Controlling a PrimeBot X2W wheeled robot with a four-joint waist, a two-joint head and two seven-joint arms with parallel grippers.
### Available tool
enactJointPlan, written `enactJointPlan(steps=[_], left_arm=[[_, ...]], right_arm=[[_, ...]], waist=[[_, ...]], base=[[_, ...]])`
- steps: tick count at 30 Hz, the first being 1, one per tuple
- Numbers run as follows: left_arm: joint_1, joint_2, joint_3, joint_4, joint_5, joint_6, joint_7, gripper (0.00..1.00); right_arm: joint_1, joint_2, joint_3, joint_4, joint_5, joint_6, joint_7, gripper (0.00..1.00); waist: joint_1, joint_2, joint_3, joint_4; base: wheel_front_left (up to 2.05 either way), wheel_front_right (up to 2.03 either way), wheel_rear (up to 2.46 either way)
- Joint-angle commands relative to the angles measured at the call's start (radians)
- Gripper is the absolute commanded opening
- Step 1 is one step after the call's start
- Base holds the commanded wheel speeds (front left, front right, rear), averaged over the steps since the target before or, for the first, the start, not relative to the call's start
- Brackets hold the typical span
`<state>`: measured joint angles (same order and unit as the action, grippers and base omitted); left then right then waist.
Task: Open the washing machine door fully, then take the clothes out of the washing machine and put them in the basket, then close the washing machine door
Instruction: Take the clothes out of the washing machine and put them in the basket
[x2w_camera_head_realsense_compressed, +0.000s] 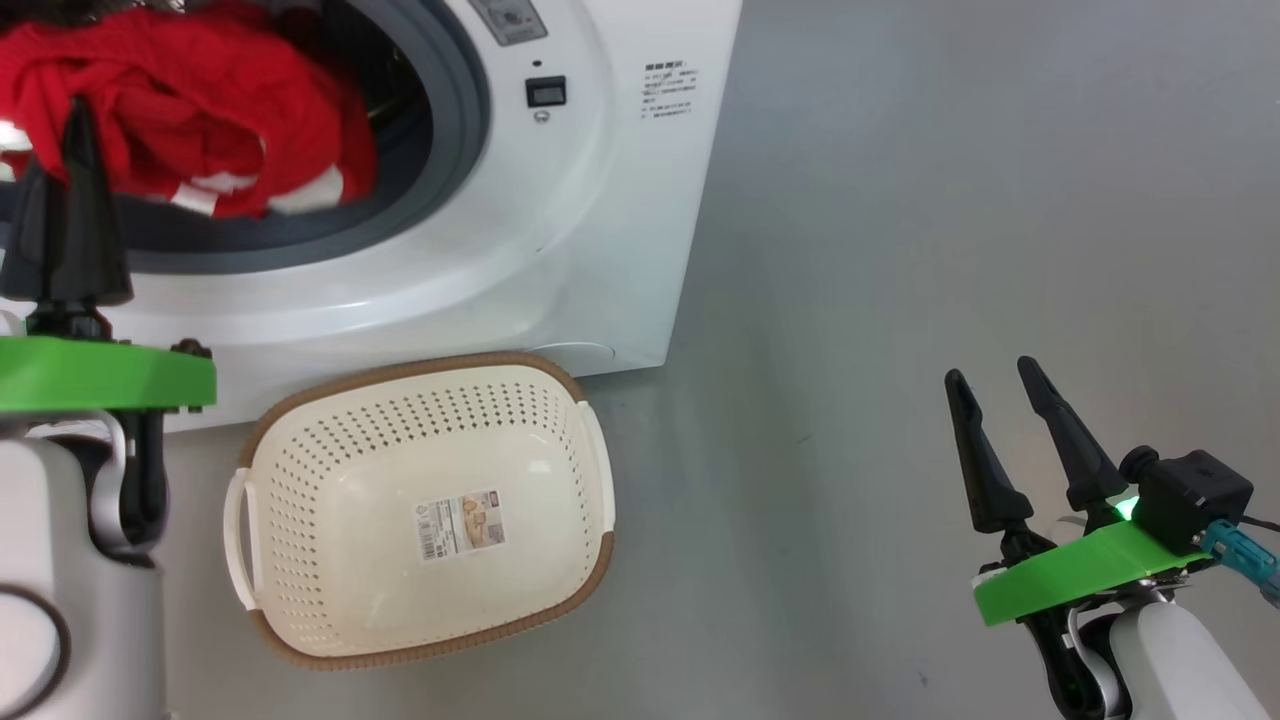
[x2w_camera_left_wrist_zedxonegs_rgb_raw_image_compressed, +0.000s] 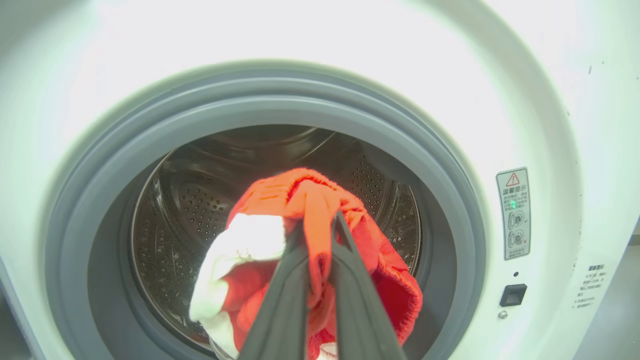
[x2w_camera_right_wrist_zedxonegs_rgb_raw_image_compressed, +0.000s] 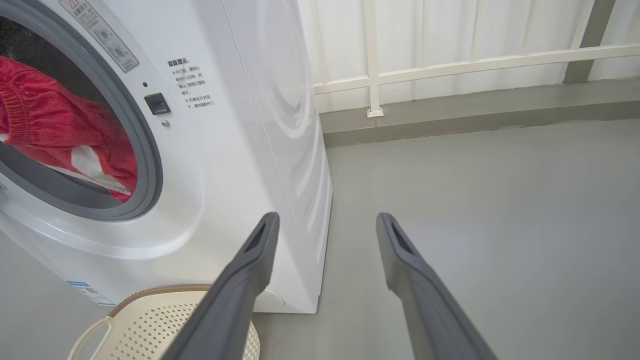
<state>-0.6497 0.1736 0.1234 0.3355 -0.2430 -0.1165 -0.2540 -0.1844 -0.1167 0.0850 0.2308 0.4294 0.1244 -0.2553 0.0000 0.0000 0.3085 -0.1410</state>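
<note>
The white washing machine (x2w_camera_head_realsense_compressed: 560, 230) stands with its mouth uncovered; its door is out of view. Red clothes (x2w_camera_head_realsense_compressed: 200, 120) with white panels bulge over the grey gasket (x2w_camera_head_realsense_compressed: 470, 110) at the opening. My left gripper (x2w_camera_head_realsense_compressed: 78, 112) is in front of that opening, shut on a fold of the red clothes (x2w_camera_left_wrist_zedxonegs_rgb_raw_image_compressed: 310, 197), with the steel drum (x2w_camera_left_wrist_zedxonegs_rgb_raw_image_compressed: 195, 200) behind. The cream basket (x2w_camera_head_realsense_compressed: 330, 470) sits on the floor just below the machine's front, with nothing in it. My right gripper (x2w_camera_head_realsense_compressed: 992, 372) hovers open over bare floor far to the right, holding nothing; its wrist view shows the open gripper (x2w_camera_right_wrist_zedxonegs_rgb_raw_image_compressed: 327, 217) beside the machine (x2w_camera_right_wrist_zedxonegs_rgb_raw_image_compressed: 240, 150).
Grey floor (x2w_camera_head_realsense_compressed: 950, 200) stretches to the right of the machine. A white railing (x2w_camera_right_wrist_zedxonegs_rgb_raw_image_compressed: 450, 65) and wall close off the back. A corner of the basket (x2w_camera_right_wrist_zedxonegs_rgb_raw_image_compressed: 165, 320) shows behind the right gripper's left finger in its wrist view. A blue label (x2w_camera_right_wrist_zedxonegs_rgb_raw_image_compressed: 87, 292) marks the machine's base.
</note>
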Motion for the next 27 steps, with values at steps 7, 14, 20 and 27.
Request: enactJointPlan(steps=[7, 14, 20, 27], left_arm=[[0.064, 0.003, 0.050, -0.199, 0.030, -0.011, -0.008, 0.00], [0.129, -0.024, 0.046, -0.261, 0.040, -0.013, -0.008, 0.00], [0.218, -0.064, 0.092, -0.232, 0.013, -0.014, -0.008, 0.00], [0.287, -0.092, 0.054, -0.123, 0.020, -0.014, -0.008, 0.00]], right_arm=[[0.012, -0.014, 0.016, -0.026, -0.002, 0.006, -0.006, 1.00], [0.008, -0.013, 0.018, -0.030, -0.002, 0.006, -0.006, 1.00], [-0.009, -0.007, 0.028, -0.038, 0.000, 0.006, -0.006, 1.00], [-0.035, -0.004, 0.018, -0.046, 0.004, 0.006, -0.006, 1.00]], waist=[[0.0000, 0.0000, -0.005, 0.013], [0.0000, 0.0000, 0.007, 0.014], [0.0000, 0.0000, 0.039, -0.003], [0.0000, 0.0000, 0.103, -0.007]], base=[[0.00, 0.00, 0.00], [0.00, 0.00, 0.00], [0.00, 0.00, 0.00], [0.00, 0.00, 0.00]])
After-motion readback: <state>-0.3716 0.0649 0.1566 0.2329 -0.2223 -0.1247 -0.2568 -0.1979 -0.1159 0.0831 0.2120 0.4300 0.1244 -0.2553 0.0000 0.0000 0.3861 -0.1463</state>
